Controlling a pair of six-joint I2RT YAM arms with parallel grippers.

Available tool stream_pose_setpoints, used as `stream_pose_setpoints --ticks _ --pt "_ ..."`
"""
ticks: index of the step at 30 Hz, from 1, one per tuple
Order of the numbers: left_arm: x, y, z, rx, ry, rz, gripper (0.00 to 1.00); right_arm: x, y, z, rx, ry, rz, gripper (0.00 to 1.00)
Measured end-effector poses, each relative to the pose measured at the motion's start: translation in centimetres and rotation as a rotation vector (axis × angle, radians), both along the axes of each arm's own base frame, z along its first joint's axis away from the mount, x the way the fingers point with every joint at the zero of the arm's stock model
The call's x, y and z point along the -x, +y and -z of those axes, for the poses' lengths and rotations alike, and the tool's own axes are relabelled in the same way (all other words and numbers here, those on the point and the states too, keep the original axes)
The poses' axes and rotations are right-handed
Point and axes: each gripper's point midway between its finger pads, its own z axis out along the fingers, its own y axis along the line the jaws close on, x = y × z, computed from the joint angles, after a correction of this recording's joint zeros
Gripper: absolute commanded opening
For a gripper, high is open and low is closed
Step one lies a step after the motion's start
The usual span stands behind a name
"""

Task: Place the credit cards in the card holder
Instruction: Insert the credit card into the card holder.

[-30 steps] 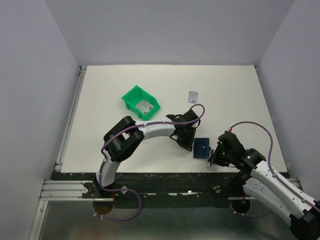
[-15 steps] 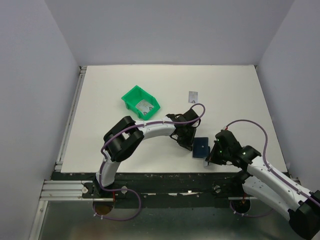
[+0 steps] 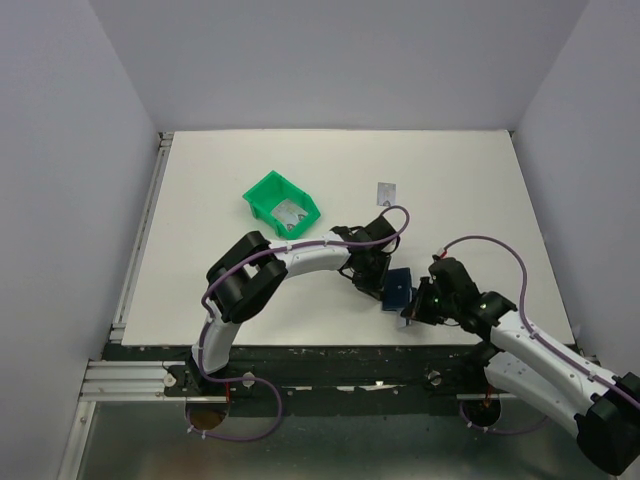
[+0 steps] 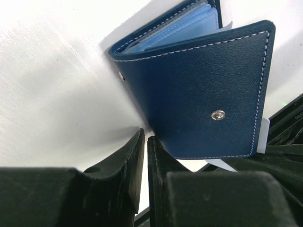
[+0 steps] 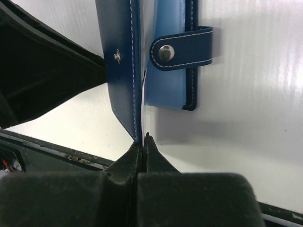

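Note:
The navy card holder lies partly open between my two grippers. The left wrist view shows its cover with a light stud, and pale blue sleeves inside. My left gripper is shut and empty, its tips against the cover's lower left corner. My right gripper is shut on a thin pale credit card, seen edge-on, which runs in between the cover and the blue sleeves. The card's white edge shows past the cover. A second card lies flat on the table farther back.
A green plastic bin stands at the back left with a pale card-like piece inside. The holder's snap tab lies over the sleeves. The table's near edge and black rail run just on the near side of my right gripper.
My right gripper has moved left and forward, up to the card holder, carrying the card into its opening. The holder has shifted slightly left. The left gripper has stayed against it.

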Motion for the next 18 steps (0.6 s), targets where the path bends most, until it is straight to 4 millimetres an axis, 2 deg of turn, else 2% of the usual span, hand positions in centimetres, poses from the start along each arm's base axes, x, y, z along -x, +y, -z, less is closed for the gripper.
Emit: stream_pose_setpoints --ticks 18 --pt "0.1 0.1 0.1 -0.004 0.002 0.002 0.24 -1.9 2.8 -1.9 -0.114 -0.151 -0.120 0.00"
